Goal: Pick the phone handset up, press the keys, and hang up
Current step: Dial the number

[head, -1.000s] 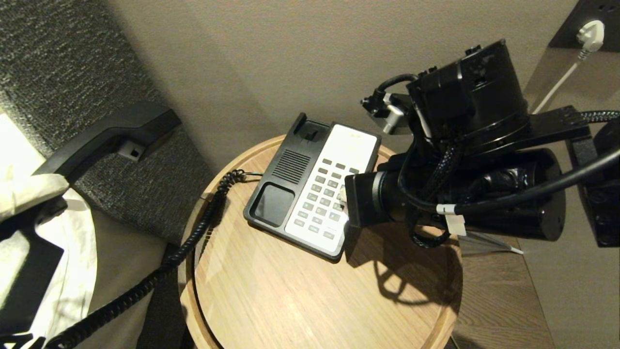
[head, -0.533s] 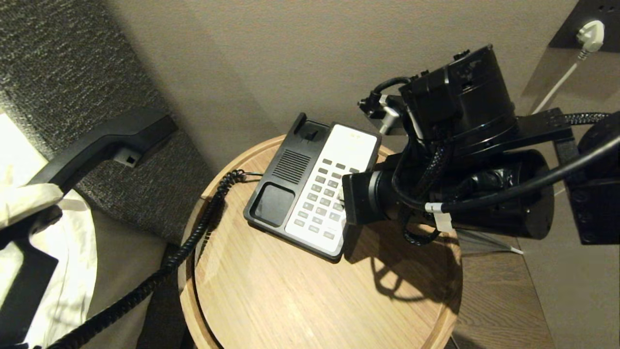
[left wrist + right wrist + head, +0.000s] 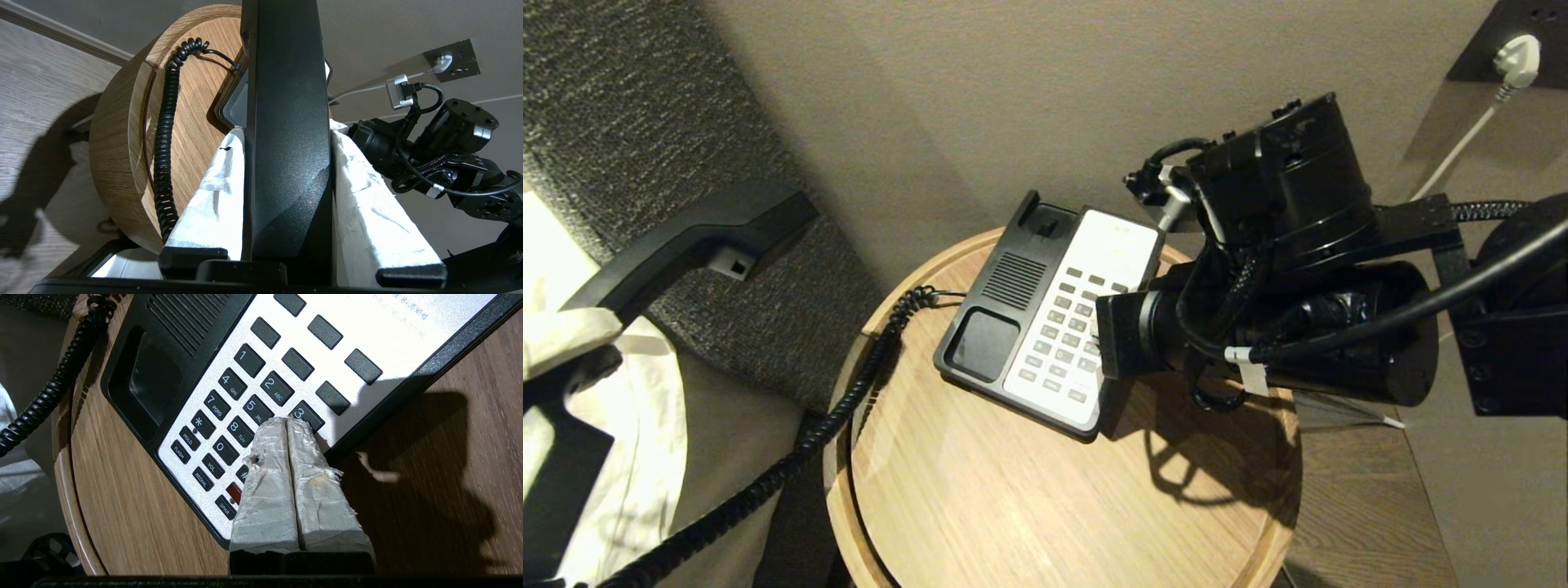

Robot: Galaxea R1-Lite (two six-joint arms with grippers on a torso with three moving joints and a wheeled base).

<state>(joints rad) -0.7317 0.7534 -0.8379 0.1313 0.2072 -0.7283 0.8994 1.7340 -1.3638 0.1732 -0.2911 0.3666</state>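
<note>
Step in hand: key pressing, handset already lifted.

Left hand (image 3: 286, 196): its two padded fingers (image 3: 212, 196) are clamped on either side of the handset (image 3: 686, 241), pinching it at mid-length. Handset is held up in the air, well off to the side of the table (image 3: 1029, 506) and clear of the base (image 3: 1045, 318). Its cord (image 3: 849, 408) trails from that hand down over the table rim to the base.

Right hand (image 3: 286, 422): fingers pressed together into a single blunt tip, nothing between them. Tip sits over the right-hand column of the keypad (image 3: 245, 412), at the "6" position just below the "3" key (image 3: 306, 414). Whether the tip is actually bearing down on the key or only resting at its surface I cannot tell; the fingers cover the contact point.

Cradle (image 3: 984, 343) on the base lies empty, on the far side of the keypad from the right hand.

Next move, as I judge it: finish the press, lift the tip straight off, shift to any further key without dragging the base across the table. Then the right hand should retreat so the left can bring the handset back over the cradle, both ends aligned with the recesses, cord not trapped underneath.
</note>
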